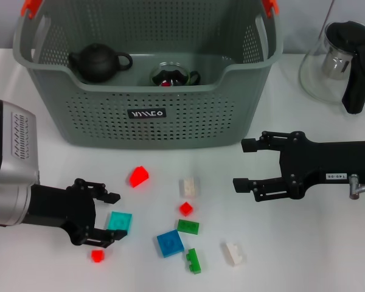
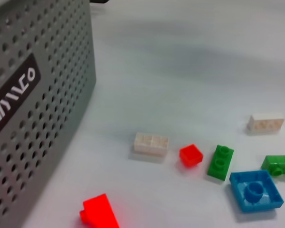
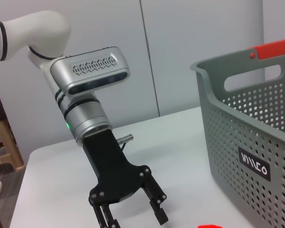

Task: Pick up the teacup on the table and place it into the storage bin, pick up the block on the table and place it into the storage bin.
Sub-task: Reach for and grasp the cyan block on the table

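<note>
White tabletop carries scattered plastic blocks before the grey-green perforated storage bin (image 1: 146,115). Glass teacup (image 1: 172,75) already lies inside; block step in hand. Left gripper (image 1: 107,218), fingers spread, brackets the flat teal square block (image 1: 119,221), no long axis: close next. Right gripper (image 1: 246,164) spread, idle.

White table (image 1: 328,255) carries storage bin (image 1: 152,115), glass pitcher (image 1: 337,64), scattered blocks (image 1: 170,243).

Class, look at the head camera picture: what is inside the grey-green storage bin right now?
Inside the storage bin sit a dark teapot and a glass teacup with something red in it. The front wall hides the floor nearest the camera, so anything lying there cannot be seen.
</note>
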### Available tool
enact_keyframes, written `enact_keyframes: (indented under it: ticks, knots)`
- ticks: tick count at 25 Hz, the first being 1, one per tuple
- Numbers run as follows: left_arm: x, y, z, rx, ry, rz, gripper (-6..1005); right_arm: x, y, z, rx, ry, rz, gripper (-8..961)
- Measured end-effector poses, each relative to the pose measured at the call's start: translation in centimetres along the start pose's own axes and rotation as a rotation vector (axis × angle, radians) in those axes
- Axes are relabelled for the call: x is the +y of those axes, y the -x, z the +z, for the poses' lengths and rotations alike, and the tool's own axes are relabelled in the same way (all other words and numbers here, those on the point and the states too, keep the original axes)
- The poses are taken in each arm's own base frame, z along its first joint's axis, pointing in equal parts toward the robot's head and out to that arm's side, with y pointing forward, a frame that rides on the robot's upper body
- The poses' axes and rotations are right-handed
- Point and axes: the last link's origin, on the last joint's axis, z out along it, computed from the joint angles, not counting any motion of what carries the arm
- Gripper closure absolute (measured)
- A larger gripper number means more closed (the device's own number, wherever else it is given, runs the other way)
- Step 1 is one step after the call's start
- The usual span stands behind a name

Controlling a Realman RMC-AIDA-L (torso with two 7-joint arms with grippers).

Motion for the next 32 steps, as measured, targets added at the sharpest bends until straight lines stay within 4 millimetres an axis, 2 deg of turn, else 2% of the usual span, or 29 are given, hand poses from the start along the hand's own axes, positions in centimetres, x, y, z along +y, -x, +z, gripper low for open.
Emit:
enact_keyframes:
  ticks: [5,32]
  knots:
    - [0.2,0.4,0.4,-0.004,0.003,-0.02,266,0.0,0.0,0.0,0.0,0.003,-0.001,42]
    - [1.1,1.1,-0.1,-0.018,0.033,-0.062,266,0.2,-0.3,-0.2,0.0,0.003,0.011,42]
